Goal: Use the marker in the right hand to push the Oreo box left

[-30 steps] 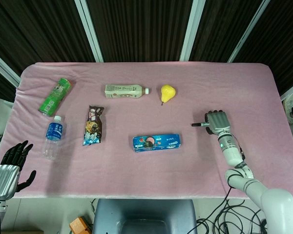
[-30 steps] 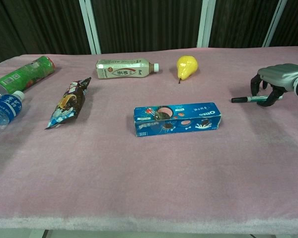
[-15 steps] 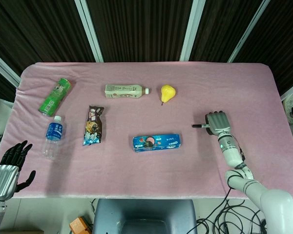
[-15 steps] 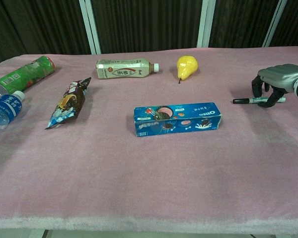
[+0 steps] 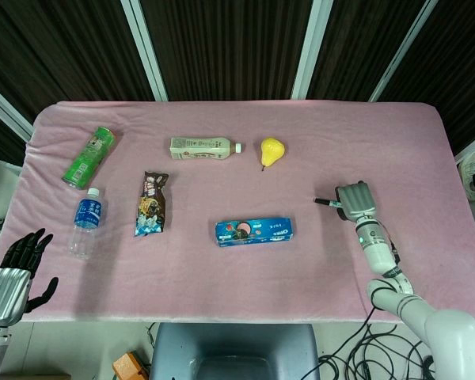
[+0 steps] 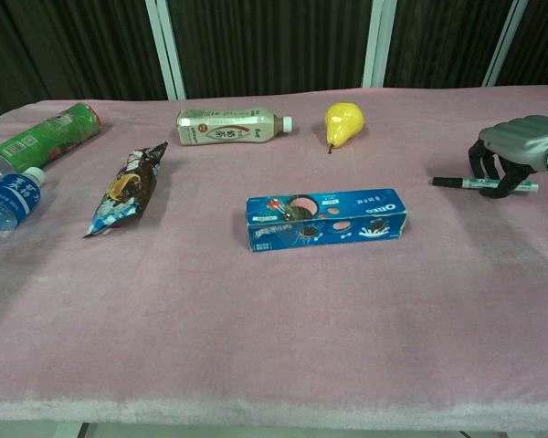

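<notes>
The blue Oreo box (image 5: pixel 253 231) (image 6: pixel 326 218) lies flat near the middle of the pink table, long side running left-right. My right hand (image 5: pixel 354 198) (image 6: pixel 516 151) is well to its right, fingers curled around a marker (image 5: pixel 325 203) (image 6: pixel 466 183) held level just above the cloth, black tip pointing left toward the box. A small gap separates the tip from the box's right end. My left hand (image 5: pixel 17 266) hangs off the table's front left corner, fingers apart, holding nothing.
A yellow pear (image 5: pixel 271 149) and a lying beige drink bottle (image 5: pixel 203 147) sit behind the box. A snack bag (image 5: pixel 152 203), a water bottle (image 5: pixel 87 220) and a green can (image 5: pixel 88 156) lie to the left. The table's right edge (image 5: pixel 457 198) is well away from my right hand.
My right hand with the marker has drifted slightly right and toward the front, away from the Oreo box. The box and left hand have not moved.
</notes>
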`<state>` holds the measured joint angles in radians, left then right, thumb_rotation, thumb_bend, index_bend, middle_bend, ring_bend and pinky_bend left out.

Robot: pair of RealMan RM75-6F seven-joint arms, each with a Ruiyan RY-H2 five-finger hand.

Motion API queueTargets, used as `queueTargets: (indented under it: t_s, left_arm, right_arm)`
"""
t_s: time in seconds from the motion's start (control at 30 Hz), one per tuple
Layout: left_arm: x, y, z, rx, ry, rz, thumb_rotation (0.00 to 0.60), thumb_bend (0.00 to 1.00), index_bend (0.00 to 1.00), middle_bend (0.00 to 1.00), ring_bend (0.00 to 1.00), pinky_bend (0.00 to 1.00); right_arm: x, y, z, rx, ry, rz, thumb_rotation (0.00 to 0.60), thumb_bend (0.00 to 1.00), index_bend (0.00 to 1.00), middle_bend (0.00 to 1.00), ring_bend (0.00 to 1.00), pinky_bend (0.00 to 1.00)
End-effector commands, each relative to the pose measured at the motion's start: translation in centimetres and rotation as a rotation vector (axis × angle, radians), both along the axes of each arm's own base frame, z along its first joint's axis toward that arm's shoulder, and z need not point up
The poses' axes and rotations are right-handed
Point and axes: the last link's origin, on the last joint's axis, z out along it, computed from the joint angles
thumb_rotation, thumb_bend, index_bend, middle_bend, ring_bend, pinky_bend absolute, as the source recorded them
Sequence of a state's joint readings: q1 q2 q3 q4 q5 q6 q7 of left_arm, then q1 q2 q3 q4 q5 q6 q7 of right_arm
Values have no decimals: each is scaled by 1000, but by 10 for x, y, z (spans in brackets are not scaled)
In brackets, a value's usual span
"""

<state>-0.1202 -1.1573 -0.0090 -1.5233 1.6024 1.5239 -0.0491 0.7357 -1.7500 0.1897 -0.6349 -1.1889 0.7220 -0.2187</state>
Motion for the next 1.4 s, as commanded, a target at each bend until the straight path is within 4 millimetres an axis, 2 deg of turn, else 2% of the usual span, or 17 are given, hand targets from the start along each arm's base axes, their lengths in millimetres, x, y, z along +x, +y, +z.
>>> queueTargets:
  t_s: [0.03,0.27,0.4,0.8,0.93,1.13,1.4]
  left_arm:
    - [0,0,0,0,0,0,600,378,0,0,0,110]
    - [0,2,-1,-4,0,1,600,378,0,0,0,110]
    - [0,1,0,1,-2,3,600,378,0,0,0,110]
    - [-1,-1,4,18,-8,7,600,378,0,0,0,111]
    - [-2,-3,5,25,-9,7,600,379,0,0,0,110]
    - [-3,-5,6,27,-10,11,600,379,0,0,0,110]
    - [-3,-3,4,22,-7,15,600,379,0,0,0,111]
  right_arm:
    - [-1,1,0,-4,11,6,600,514,905,696,591,498]
    - [2,4,4,-23,0,46,600,521,932,716,603,499]
    - [4,15,8,-22,-9,119,600,525,940,722,612,504]
    - [10,76,8,186,-32,430,600,525,941,725,617,507]
    - [7,89,13,204,-25,488,600,525,941,725,617,507]
    - [1,92,19,191,-18,499,600,525,941,725,617,507]
    - [11,74,11,184,-29,494,600,525,942,725,617,507]
